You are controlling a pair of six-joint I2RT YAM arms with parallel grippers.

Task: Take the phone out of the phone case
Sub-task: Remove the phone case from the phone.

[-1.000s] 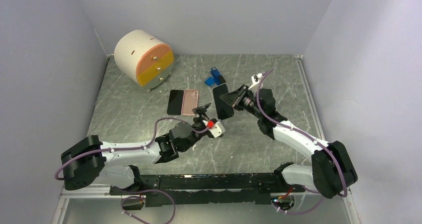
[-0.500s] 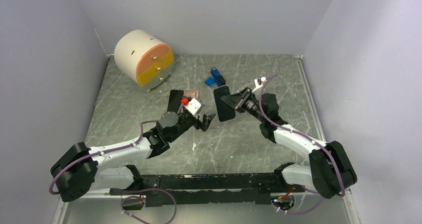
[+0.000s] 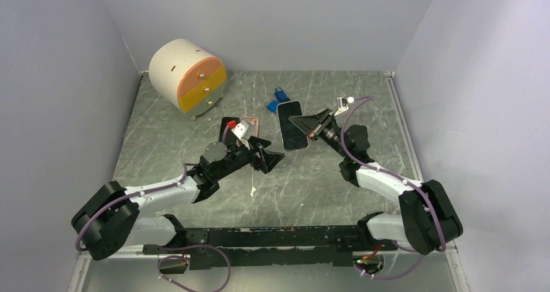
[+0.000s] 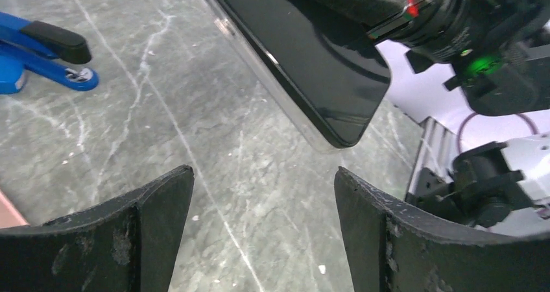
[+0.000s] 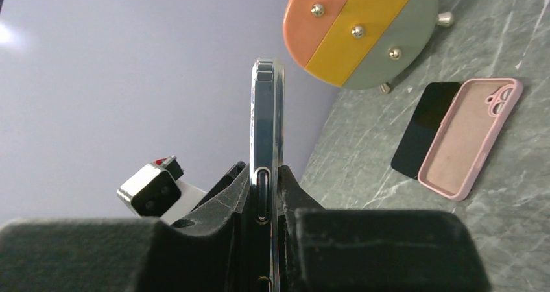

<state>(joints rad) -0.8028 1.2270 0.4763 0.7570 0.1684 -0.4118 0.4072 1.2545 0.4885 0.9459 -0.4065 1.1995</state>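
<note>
Phone (image 3: 292, 128) in its clear case (image 5: 267, 84), clamped by the right fingers (image 5: 220, 204), closed narrowly on it; left fingers (image 4: 152, 217), wide open and empty, just near-left.

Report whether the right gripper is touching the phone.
Touching. The right wrist view shows the right gripper clamped on the phone, jaws pressed against both faces.
</note>
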